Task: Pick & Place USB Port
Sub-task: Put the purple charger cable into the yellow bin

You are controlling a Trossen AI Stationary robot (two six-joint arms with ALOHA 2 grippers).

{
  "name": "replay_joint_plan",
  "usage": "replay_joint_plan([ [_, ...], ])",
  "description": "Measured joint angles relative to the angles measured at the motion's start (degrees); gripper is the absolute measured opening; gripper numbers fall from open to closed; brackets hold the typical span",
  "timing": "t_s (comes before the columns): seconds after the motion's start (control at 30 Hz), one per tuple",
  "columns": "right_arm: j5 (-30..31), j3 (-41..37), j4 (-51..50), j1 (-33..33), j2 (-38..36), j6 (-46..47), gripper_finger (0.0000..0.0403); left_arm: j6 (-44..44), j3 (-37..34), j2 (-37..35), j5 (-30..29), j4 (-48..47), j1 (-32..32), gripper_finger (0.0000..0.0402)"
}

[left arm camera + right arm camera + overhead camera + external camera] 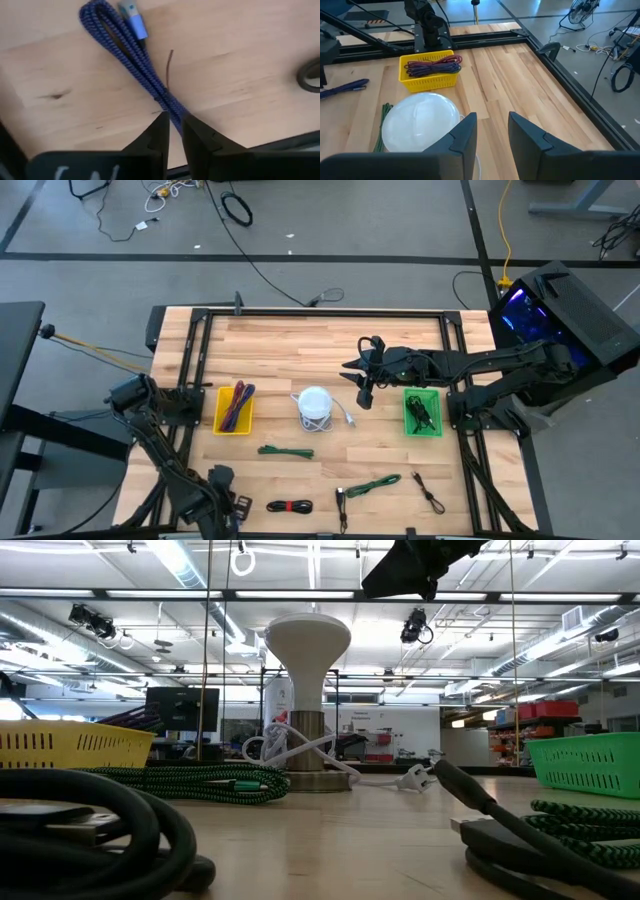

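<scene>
Looking down from above, the left gripper (225,502) sits at the table's (300,340) near-left corner, while the right gripper (362,392) hovers beside the white lamp (314,402), between the yellow basket (234,409) and green basket (422,411). The low view shows green cable (190,780) coiled before the lamp. In the left wrist view, the fingers (160,131) hover over a blue braided USB cable (131,50) lying on the wood. The right wrist view shows jaws parted, empty.
</scene>
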Motion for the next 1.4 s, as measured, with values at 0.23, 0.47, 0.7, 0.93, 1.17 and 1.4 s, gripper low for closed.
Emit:
replay_joint_plan([
  [0.23,-0.02,-1.05,0.31,0.02,0.02,-0.02,0.0111,-0.32,-0.02,0.39,1.76,-1.08,0.24,0.0111],
  [0.47,0.02,-1.40,0.57,0.02,0.02,-0.04,0.0111,-1.16,0.00,0.73,-0.31,-0.94,0.94,0.0186],
  [0.7,0.00,-1.40,0.54,0.04,0.02,-0.04,0.0111,-1.41,0.00,6.07,2.32,2.22,1.77,0.0231],
  [0.93,0.00,-1.40,0.71,0.04,0.02,-0.04,0.0111,0.09,0.22,7.50,2.10,3.16,1.77,0.0193],
  [1.17,0.02,-1.40,0.86,0.04,0.02,-0.07,0.0111,1.39,0.26,7.63,2.87,2.42,1.79,0.0025],
  [1.4,0.04,-1.40,0.87,0.04,0.02,-0.09,0.0111,3.28,1.17,6.90,-1.23,0.70,2.23,0.0025],
])
